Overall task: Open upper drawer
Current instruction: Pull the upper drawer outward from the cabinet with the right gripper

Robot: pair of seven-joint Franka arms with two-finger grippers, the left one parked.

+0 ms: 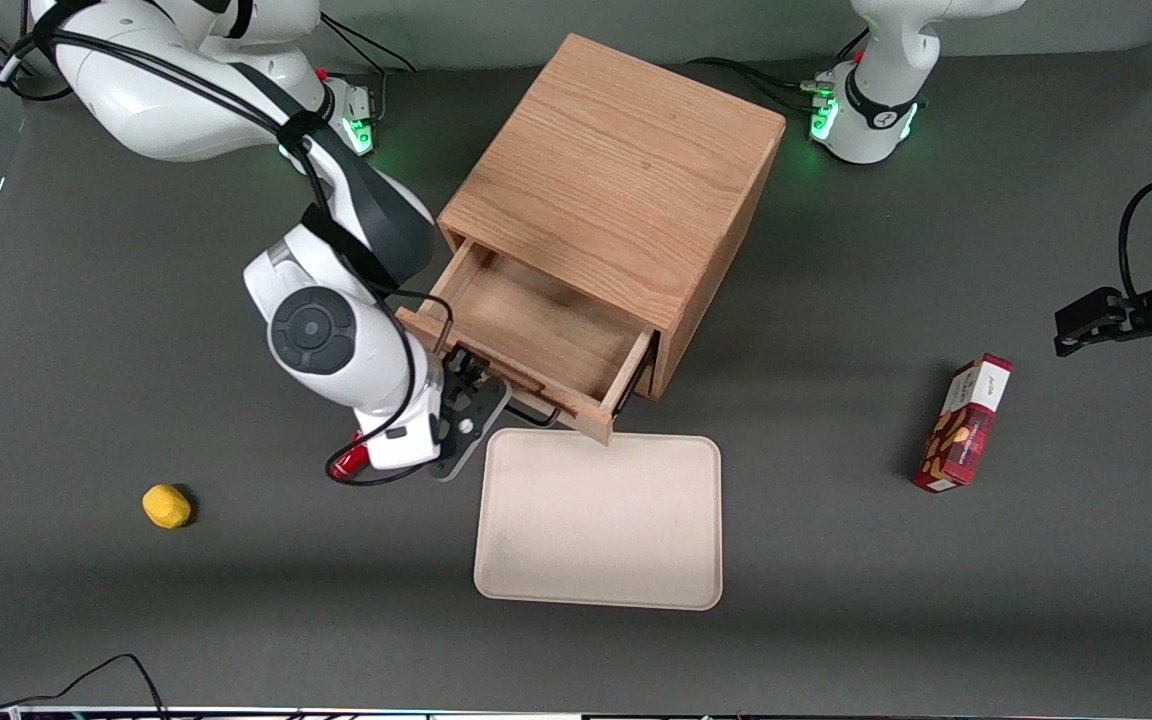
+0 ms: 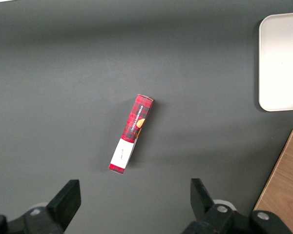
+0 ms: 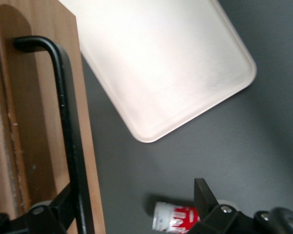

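Note:
The wooden cabinet [image 1: 616, 180] stands mid-table, and its upper drawer [image 1: 536, 330] is pulled well out, with its bare inside showing. In the right wrist view the drawer's front panel [image 3: 34, 122] carries the thin black handle [image 3: 68, 131]. My gripper [image 1: 471, 385] is at the drawer front, on the side toward the working arm's end. It is open [image 3: 134, 195]. The handle bar runs between the fingers, close against one finger [image 3: 63, 204] and well apart from its mate [image 3: 205, 200].
A pale tray [image 1: 598, 520] [image 3: 161, 63] lies just in front of the open drawer, nearer the front camera. A small red-and-white object [image 3: 178, 217] lies under the gripper. A yellow lump [image 1: 166, 505] sits toward the working arm's end, a red box [image 1: 964, 424] [image 2: 132, 132] toward the parked arm's.

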